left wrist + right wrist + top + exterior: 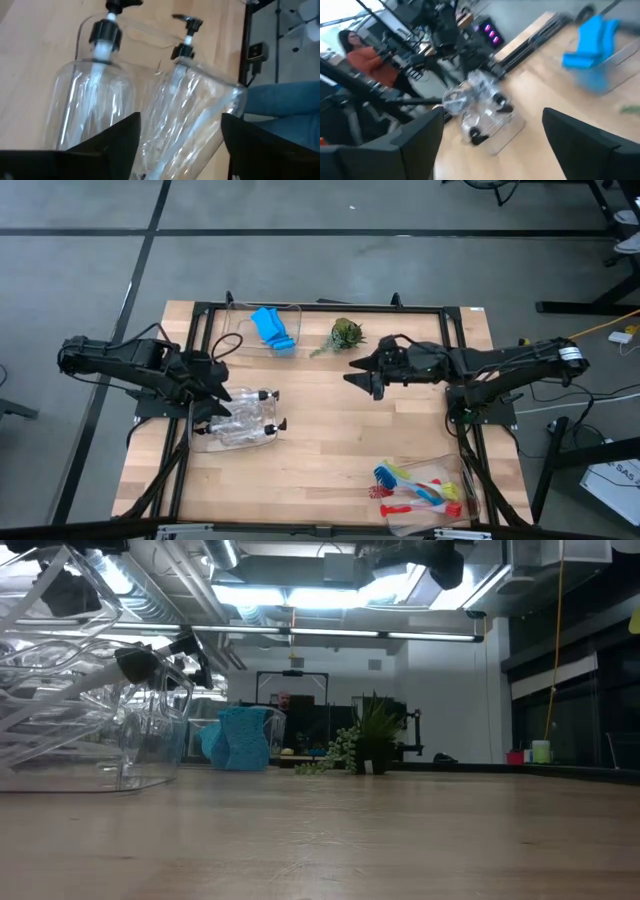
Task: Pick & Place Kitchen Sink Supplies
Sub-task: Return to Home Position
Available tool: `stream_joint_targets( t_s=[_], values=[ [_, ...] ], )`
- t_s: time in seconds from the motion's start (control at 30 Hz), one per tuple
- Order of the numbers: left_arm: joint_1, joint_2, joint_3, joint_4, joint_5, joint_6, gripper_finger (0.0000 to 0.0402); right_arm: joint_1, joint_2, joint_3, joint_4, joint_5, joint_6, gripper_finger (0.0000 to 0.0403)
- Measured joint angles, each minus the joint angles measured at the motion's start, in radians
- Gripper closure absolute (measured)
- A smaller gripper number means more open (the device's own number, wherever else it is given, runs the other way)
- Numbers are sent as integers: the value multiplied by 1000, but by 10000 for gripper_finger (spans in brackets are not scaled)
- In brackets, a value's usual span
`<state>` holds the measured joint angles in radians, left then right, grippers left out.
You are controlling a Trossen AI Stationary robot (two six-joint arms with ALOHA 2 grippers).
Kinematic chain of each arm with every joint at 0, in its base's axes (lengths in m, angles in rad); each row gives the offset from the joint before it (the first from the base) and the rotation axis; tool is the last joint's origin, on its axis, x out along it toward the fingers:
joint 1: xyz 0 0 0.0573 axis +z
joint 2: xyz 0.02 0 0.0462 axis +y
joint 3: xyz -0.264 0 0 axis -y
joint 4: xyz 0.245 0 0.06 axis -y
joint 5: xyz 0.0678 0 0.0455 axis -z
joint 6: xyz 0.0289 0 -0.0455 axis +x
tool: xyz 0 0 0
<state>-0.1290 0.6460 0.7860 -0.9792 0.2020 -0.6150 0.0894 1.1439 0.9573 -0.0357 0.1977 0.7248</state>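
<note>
Soap dispensers (250, 418) lie in the clear bin (200, 442) at the table's left, beneath the left gripper (180, 116), fingers wide, holding nothing. Right gripper (493, 110) hovers mid-table, even wider. Blue sponge (272, 328) sits in the far bin (235, 330); brushes (415, 488) in the near-right bin (455, 470).

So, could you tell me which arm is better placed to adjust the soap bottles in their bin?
Left. The left gripper hangs open right by the soap bottles in their bin; the right gripper sits mid-table, well apart from them.
</note>
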Motion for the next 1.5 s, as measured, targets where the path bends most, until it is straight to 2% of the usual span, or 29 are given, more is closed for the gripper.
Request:
stream_joint_targets(
  t_s=[0.07, 0.17, 0.3, 0.4, 0.53, 0.7, 0.87, 1.07, 1.27, 1.4, 1.5],
  values=[
    [0, -3, 0, 25, 2, 1, 160, 9, -11, 0, 0, 46, -28, 80],
    [0, -21, 0, 68, 6, 31, 226, 24, -38, 0, 0, 109, -77, 121],
    [0, -47, 0, 97, 1, 83, 327, 41, -85, 0, 0, 115, -140, 204],
    [0, -61, 0, 96, 2, 96, 385, 51, -123, 0, -26, 116, -174, 275],
    [0, -62, 0, 101, 1, 40, 391, 52, -162, 0, -53, 116, -181, 345],
    [0, -53, 0, 167, -1, 0, 381, 52, -165, 0, -43, 116, -181, 390],
    [0, -53, 0, 225, -86, 72, 381, 52, -159, 0, -74, 109, -203, 395],
    [0, -145, -27, 383, -154, 273, 396, 60, -230, 0, -192, -61, -353, 365],
    [0, -350, -214, 738, -173, 389, 398, 95, -281, -1, -328, -59, -382, 352],
    [0, -455, -345, 846, -218, 368, 400, 111, -332, -94, -292, -60, -391, 352],
    [0, -517, -431, 930, -228, 369, 399, 123, -418, -226, -170, -64, -385, 351]
  ],
)
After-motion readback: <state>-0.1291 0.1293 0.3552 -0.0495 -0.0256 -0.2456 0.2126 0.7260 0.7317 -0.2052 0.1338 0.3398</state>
